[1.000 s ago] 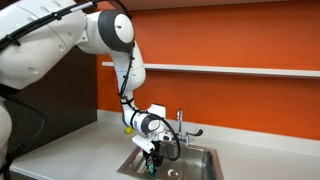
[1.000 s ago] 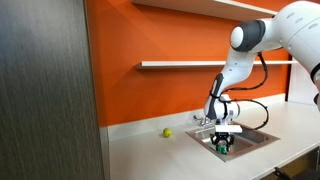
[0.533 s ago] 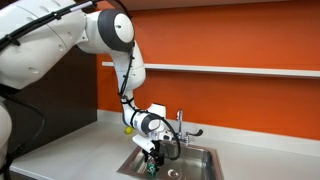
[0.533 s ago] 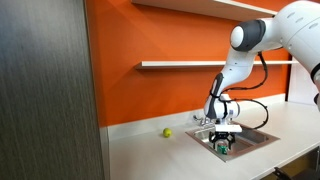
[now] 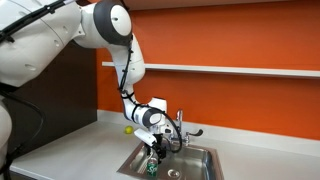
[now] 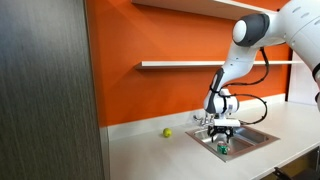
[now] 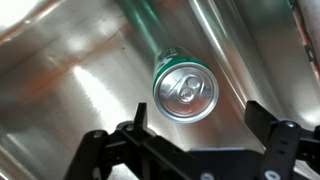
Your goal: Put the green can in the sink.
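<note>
The pale grey counter (image 6: 140, 152) spread out beneath the tool. Directly under the tool lay the rectangular stainless-steel sink (image 5: 196, 166). The black two-fingered tool (image 7: 196, 110) hung over the basin with its jaws spread wide and gripping nothing. The small green cylindrical can (image 7: 185, 92) stood upright on the sink floor just below the tool, its pale top facing up between the parted fingers (image 7: 135, 128), touching neither. A small yellow-green ball (image 6: 167, 132) sat on the counter well off to the tool's side.
</note>
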`<state>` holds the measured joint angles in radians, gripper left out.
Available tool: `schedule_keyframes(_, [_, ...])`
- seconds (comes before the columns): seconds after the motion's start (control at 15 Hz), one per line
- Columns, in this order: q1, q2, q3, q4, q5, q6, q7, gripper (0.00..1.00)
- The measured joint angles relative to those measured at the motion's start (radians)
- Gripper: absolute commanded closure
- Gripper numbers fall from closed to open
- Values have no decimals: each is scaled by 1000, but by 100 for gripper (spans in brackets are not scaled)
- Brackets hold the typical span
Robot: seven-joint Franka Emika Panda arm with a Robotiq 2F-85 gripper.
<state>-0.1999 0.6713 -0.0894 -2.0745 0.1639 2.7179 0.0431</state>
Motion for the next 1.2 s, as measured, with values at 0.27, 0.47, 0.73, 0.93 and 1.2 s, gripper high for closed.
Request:
schedule_keyframes(0.27, [0,-29,-5,-6,0,0,0,0])
schedule_keyframes(0.47, [0,-53,-7,-16,0,0,0,0])
schedule_keyframes(0.73, [0,-93,-3,-50,0,1,-22,0])
schedule_keyframes(0.93, [0,-129,2,-88,0,8,-53,0])
schedule_keyframes(1.2, [0,-195,4,-159,0,21,-77,0])
